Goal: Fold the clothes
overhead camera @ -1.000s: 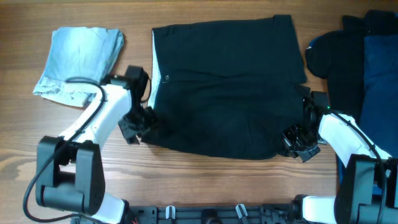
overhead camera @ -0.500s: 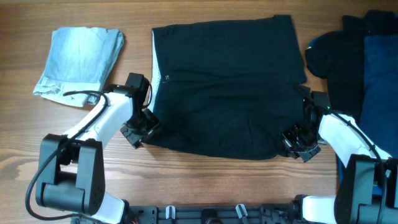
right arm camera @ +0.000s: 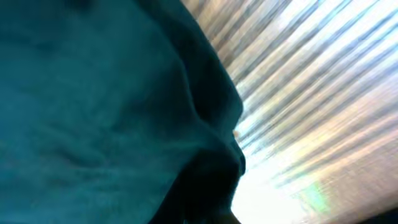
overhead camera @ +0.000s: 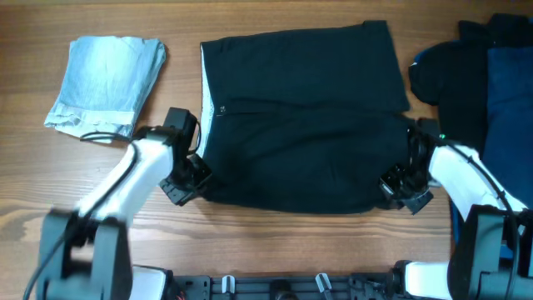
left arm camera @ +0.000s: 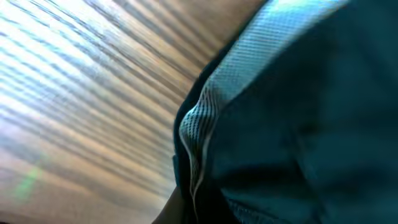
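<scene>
Tally from my remote desk: four garments, two grippers, one table.
I counted one black garment [overhead camera: 300,125] at centre, one pale blue garment [overhead camera: 104,79] at ten o'clock, and at two o'clock one second black piece [overhead camera: 441,75] beside one royal blue piece [overhead camera: 508,92]. I also counted one left gripper [overhead camera: 185,179] at eight o'clock, one right gripper [overhead camera: 400,187] at four, and one table [overhead camera: 275,242].

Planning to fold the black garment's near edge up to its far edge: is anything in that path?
Nothing visible does. The black garment is bare on top; the pale blue garment and the dark pile lie off to its sides.
</scene>
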